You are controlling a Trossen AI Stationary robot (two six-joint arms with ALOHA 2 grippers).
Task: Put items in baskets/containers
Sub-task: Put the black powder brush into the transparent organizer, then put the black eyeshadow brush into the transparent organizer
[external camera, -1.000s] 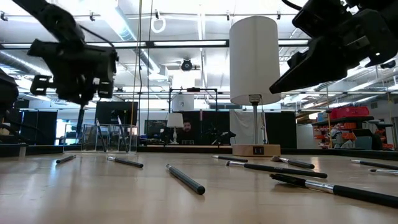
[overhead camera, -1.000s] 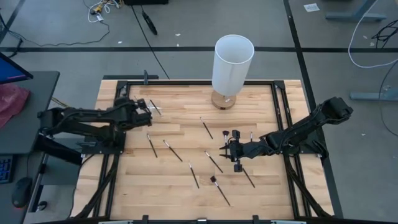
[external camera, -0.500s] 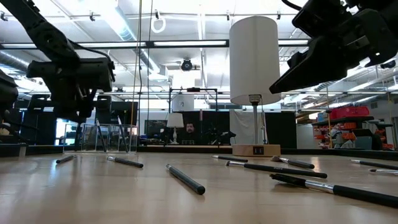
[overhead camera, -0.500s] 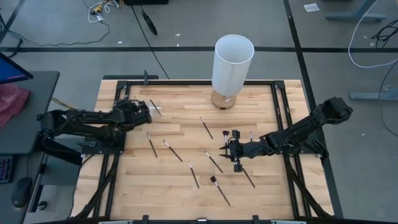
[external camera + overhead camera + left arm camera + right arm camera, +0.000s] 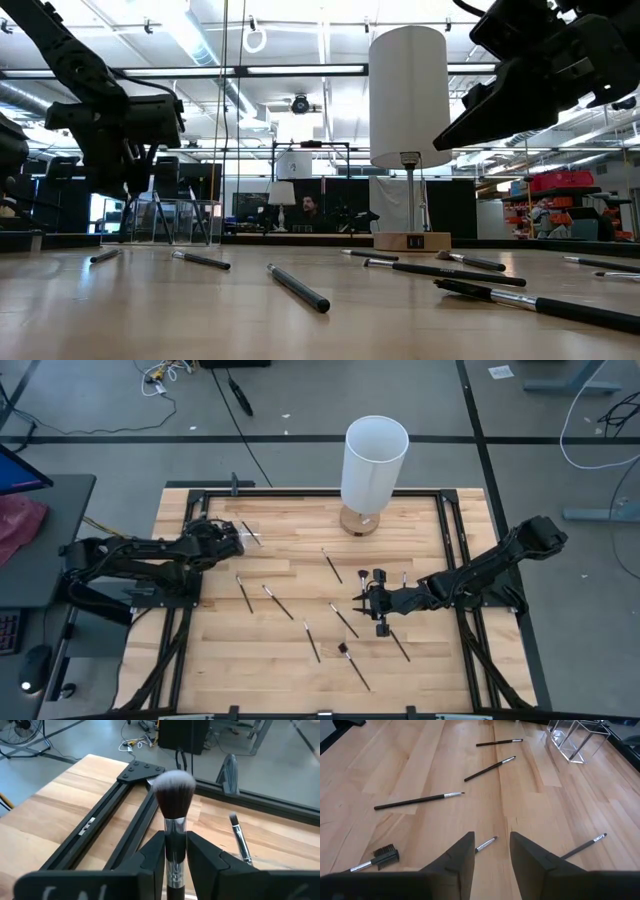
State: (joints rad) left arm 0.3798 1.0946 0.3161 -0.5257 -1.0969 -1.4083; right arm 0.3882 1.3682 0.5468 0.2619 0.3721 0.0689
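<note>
Left claw (image 5: 175, 865) lowered since earlier, pinching fluffy brush (image 5: 174, 800) (bristles forward) between fingers; right claw (image 5: 491, 851) spread.

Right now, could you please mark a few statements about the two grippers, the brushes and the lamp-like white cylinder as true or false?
1. The left gripper has a fluffy-headed brush between its fingers. True.
2. The right gripper holds a brush. False: nothing sits between its fingers.
3. The white cylinder lies tipped over. False: it stands upright at the table's far edge.
4. Several brushes lie loose on the table. True.
5. The left gripper is at the clear container. True.
</note>
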